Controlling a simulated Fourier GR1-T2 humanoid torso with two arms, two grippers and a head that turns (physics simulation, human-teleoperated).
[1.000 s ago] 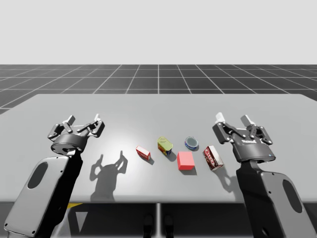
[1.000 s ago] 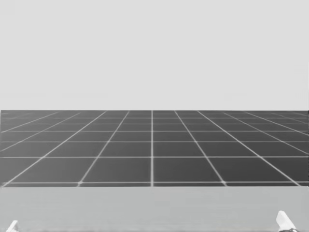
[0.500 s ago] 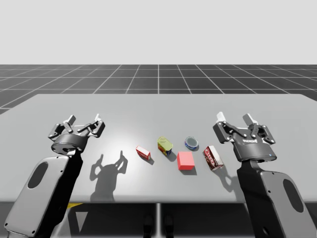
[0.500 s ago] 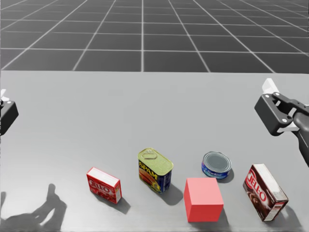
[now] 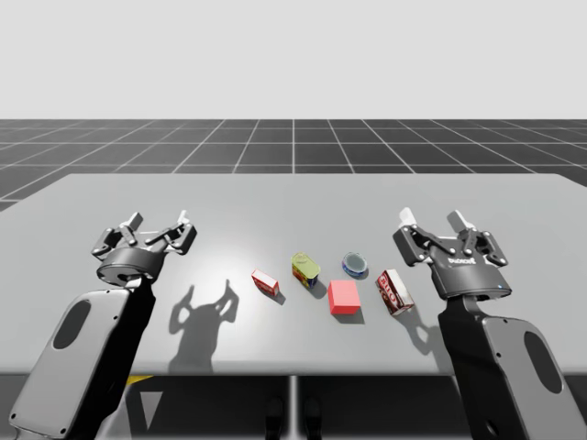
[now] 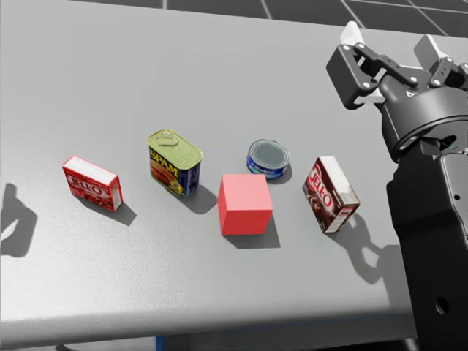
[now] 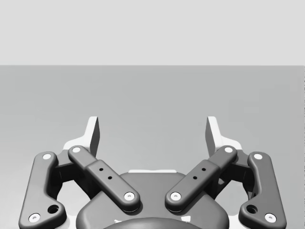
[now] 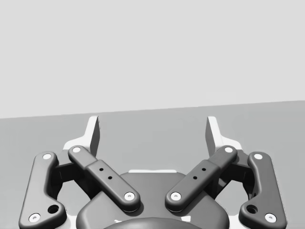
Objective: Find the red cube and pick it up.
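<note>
The red cube point(image 5: 343, 296) point(image 6: 244, 204) rests on the grey table point(image 5: 293, 202) near its front edge, in front of a blue round can and left of a dark red box. My right gripper point(image 5: 437, 224) point(image 6: 389, 42) point(image 8: 152, 131) hovers open to the right of the cube and farther back, with nothing between its fingers. My left gripper point(image 5: 158, 221) point(image 7: 152, 131) stands open far to the left of the cube, also holding nothing.
A small red box point(image 5: 265, 282) point(image 6: 91, 183) lies left of the cube. A yellow and blue rectangular can point(image 5: 305, 269) point(image 6: 175, 161), a blue round can point(image 5: 355, 265) point(image 6: 268, 158) and a dark red box point(image 5: 395, 291) point(image 6: 331, 194) crowd around the cube.
My head has turned further down and to the right, so the objects and my right arm now sit higher and more fully in the head view. Both arms have barely moved.
</note>
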